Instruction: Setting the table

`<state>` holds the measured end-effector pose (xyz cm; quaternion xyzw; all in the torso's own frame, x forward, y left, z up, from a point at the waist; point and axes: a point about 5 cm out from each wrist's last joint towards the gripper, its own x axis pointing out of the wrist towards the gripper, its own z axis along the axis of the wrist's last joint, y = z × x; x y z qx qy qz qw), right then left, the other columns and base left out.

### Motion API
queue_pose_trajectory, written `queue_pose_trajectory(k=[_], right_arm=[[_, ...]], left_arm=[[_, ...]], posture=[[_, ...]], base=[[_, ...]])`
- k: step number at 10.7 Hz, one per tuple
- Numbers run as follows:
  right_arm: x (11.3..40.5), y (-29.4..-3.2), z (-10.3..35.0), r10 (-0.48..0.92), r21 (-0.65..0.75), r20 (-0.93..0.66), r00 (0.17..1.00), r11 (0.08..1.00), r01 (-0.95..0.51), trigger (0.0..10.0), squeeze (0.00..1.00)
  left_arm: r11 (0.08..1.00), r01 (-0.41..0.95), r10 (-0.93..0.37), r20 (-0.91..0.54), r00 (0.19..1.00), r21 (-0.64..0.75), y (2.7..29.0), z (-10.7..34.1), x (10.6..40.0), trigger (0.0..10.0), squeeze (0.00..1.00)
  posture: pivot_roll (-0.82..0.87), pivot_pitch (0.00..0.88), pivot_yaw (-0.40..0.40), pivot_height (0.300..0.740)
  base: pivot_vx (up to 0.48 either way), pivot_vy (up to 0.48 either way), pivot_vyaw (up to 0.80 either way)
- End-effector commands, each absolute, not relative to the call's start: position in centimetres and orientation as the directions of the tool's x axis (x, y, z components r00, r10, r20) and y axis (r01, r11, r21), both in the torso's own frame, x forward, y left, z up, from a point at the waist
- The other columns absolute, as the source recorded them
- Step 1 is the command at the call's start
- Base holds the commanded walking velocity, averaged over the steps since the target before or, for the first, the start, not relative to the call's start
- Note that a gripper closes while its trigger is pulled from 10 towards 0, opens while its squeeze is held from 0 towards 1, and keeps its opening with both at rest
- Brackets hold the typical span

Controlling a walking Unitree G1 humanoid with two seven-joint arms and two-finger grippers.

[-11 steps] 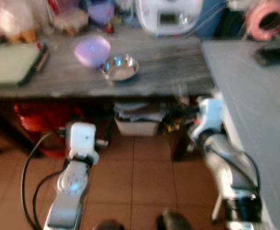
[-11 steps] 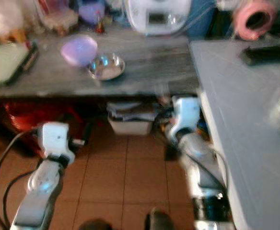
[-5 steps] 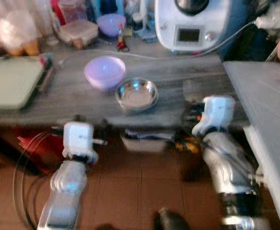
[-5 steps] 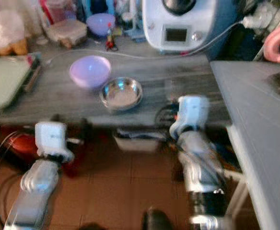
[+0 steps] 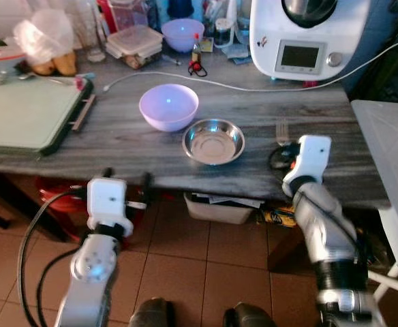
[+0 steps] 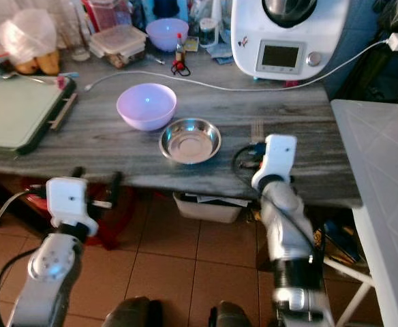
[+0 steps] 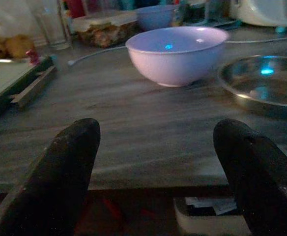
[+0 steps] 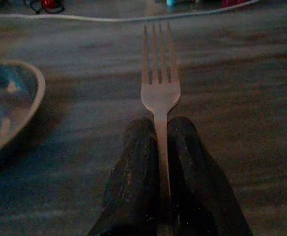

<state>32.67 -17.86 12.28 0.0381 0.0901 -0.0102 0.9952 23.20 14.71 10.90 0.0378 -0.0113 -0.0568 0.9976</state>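
Gripping a fork [image 8: 160, 83] by its handle, the right pincer [image 8: 159, 129] had both fingers pressed tight on either side; tines stuck out ahead, over the grey wood surface [image 5: 117, 143]. From the head cam the fork [image 5: 281, 131] was only a faint sliver just past the right wrist, to the robot's right of the steel bowl [image 5: 213, 141], hard to make out. Couldn't tell if the tines touched the surface or hung just above it. Right wrist view was v. dark; the steel bowl's rim was cut off at the frame edge.

Left pincer [image 7: 168, 167] sat spread wide w/ nothing in it, at the surface's front edge, facing the purple bowl [image 7: 177, 52]. Purple bowl and steel bowl stood just beside each other, apart. Behind them: white cable [image 5: 253, 85], kitchen machine [image 5: 307, 37] w/ its top cut off, lidded container [image 5: 135, 44], 2nd purple bowl [image 5: 183, 32] partly hidden by clutter. Green tray [image 5: 25, 116] ran off frame at the robot's left.
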Motion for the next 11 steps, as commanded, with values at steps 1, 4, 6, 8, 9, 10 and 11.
queue_pose_trajectory(k=[1,4,6,8,9,10,11], right_arm=[[33.4,-17.6,12.4,-0.008,0.085,-0.196,0.981,0.996,0.025,0.0,0.0],[35.5,-16.7,12.8,-0.002,0.143,-0.217,0.976,0.989,0.034,0.0,0.0],[36.7,-15.8,13.3,-0.012,0.178,-0.22,0.975,0.983,0.052,0.0,0.0],[37.7,-14.6,13.8,-0.007,0.19,-0.213,0.977,0.981,0.049,0.0,0.0],[37.8,-13.9,13.7,-0.004,0.208,-0.225,0.974,0.977,0.052,0.0,0.0],[37.7,-13.2,13.5,0.006,0.208,-0.231,0.973,0.977,0.043,0.0,0.0],[37.4,-12.9,12.9,0.004,0.209,-0.258,0.966,0.976,0.052,0.0,0.0]], left_arm=[[0.991,0.114,-0.114,0.003,0.993,0.077,15.1,10.9,22.8,10.0,0.0],[0.989,0.119,-0.118,-0.021,0.993,0.084,15.4,11.0,21.9,10.0,0.0],[0.988,0.128,-0.126,-0.037,0.991,0.085,15.5,11.0,21.4,10.0,0.0],[0.987,0.136,-0.132,-0.05,0.99,0.083,15.5,11.1,21.1,10.0,0.0],[0.987,0.14,-0.136,-0.053,0.989,0.082,15.3,11.1,21.1,10.0,0.0],[0.987,0.142,-0.138,-0.053,0.989,0.079,15.2,11.1,21.1,10.0,0.0],[0.987,0.141,-0.137,-0.052,0.989,0.076,15.2,11.1,21.1,10.0,0.0]], posture=[[0.02,0.125,0.039,0.74],[0.05,0.157,0.05,0.74],[0.06,0.169,0.055,0.74],[0.06,0.177,0.056,0.74],[0.07,0.177,0.053,0.74],[0.07,0.177,0.05,0.74],[0.07,0.175,0.045,0.74]], base=[[0.0,0.0,0.0],[0.0,0.0,0.0],[0.0,0.0,0.0],[0.0,0.0,0.0],[0.0,0.0,0.0],[0.0,0.0,0.0],[0.0,0.0,0.0]])
